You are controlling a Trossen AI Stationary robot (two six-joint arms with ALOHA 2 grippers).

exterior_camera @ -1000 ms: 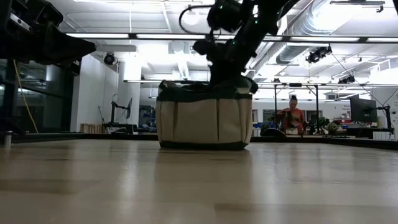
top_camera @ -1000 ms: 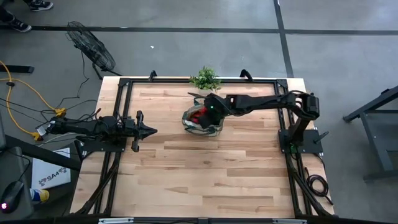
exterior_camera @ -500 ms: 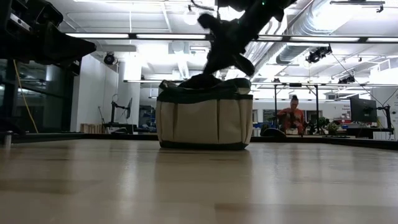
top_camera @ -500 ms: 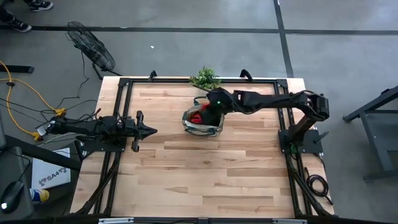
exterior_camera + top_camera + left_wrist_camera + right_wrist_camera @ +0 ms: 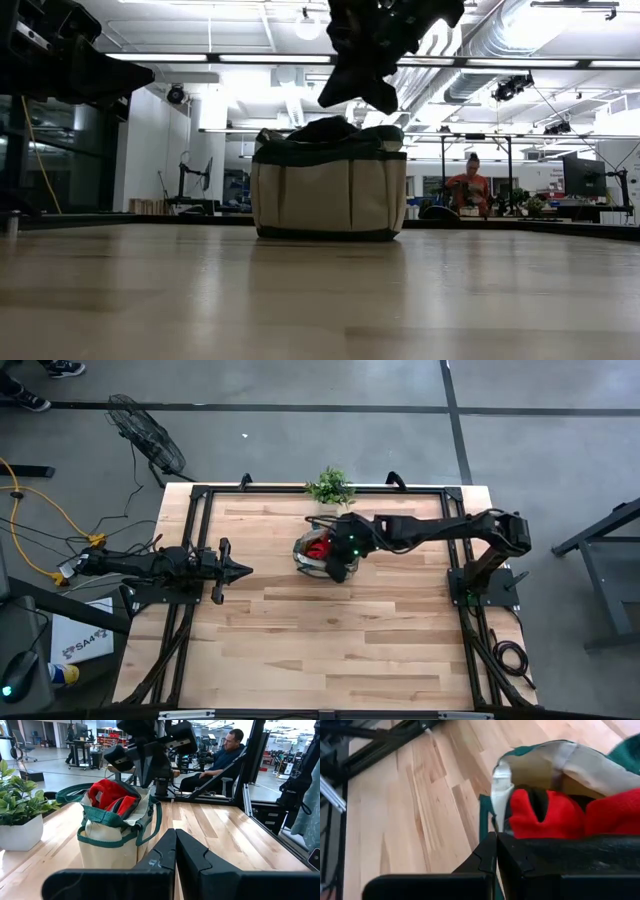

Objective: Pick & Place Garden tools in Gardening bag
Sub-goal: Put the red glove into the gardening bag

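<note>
Wood table (image 5: pixel 330 630); gardening bag (image 5: pixel 328 193) on it; workshop behind.

Floor: grey concrete (image 5: pixel 300 435) with dark seams.
Far left: a floor fan (image 5: pixel 146 440); yellow cable (image 5: pixel 40 500) beside it.
Ceiling: strip lights (image 5: pixel 215 58), ducts (image 5: pixel 520 45).
Far right: person (image 5: pixel 468 184) seated at a desk.
Table: light wood (image 5: pixel 330 630).

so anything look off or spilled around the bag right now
Nothing spilled. The gardening bag stands upright, red glove cuffs bunched at its mouth. The right gripper hangs above it, shut; the left gripper waits apart.
</note>
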